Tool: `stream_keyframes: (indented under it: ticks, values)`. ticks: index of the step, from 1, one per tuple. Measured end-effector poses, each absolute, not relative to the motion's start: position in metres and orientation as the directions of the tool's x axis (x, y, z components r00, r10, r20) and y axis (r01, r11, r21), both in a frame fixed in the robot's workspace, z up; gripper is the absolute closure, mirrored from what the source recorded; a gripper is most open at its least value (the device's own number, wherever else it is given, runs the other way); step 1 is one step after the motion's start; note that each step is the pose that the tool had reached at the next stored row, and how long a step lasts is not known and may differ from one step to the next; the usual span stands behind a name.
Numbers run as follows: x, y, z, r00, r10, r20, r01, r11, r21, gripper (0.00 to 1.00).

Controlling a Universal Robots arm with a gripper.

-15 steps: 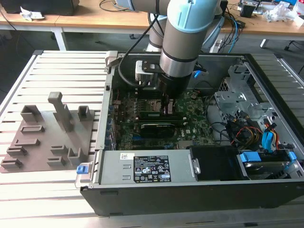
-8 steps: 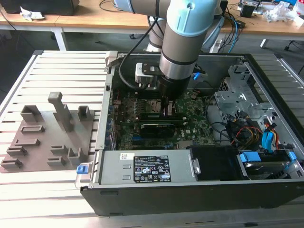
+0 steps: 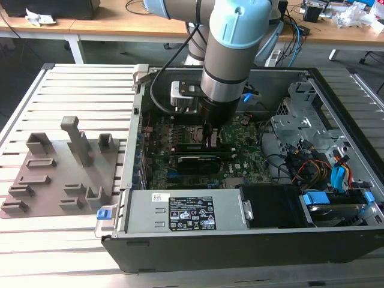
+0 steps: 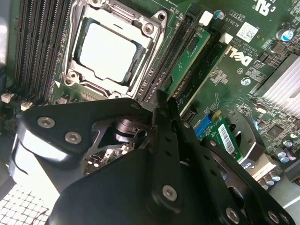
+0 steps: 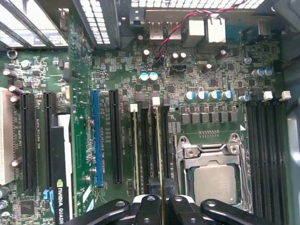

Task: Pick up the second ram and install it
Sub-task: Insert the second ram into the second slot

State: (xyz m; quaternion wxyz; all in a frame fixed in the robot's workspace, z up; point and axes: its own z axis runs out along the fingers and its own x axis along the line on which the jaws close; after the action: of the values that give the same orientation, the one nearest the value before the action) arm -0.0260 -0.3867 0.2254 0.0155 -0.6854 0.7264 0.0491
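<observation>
Green motherboard [image 5: 211,75] beneath — thin green second ram [image 5: 160,154] upright, edge-on, gripped by tool [image 5: 161,206].

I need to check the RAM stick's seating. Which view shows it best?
The second wrist view: the second ram shows its green face, standing in a slot beside the CPU socket. The first wrist view shows it edge-on; in the exterior view the arm hides it.

The arm [image 3: 231,54] stands nearly straight up and down, wrist pointing down into the open case. The gripper [image 3: 211,137] is low over the board, its black fingers [image 5: 161,206] drawn close together on the thin edge of the ram [image 5: 160,154], which stands upright between them.
</observation>
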Motion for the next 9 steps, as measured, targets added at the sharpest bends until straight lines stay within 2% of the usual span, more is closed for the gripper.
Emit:
stream_keyframes:
  ticks: [9]
  values:
    - [-0.0261,-0.3838,0.2236,-0.060,-0.994,-0.089,-0.997,0.056,0.050,0.86]
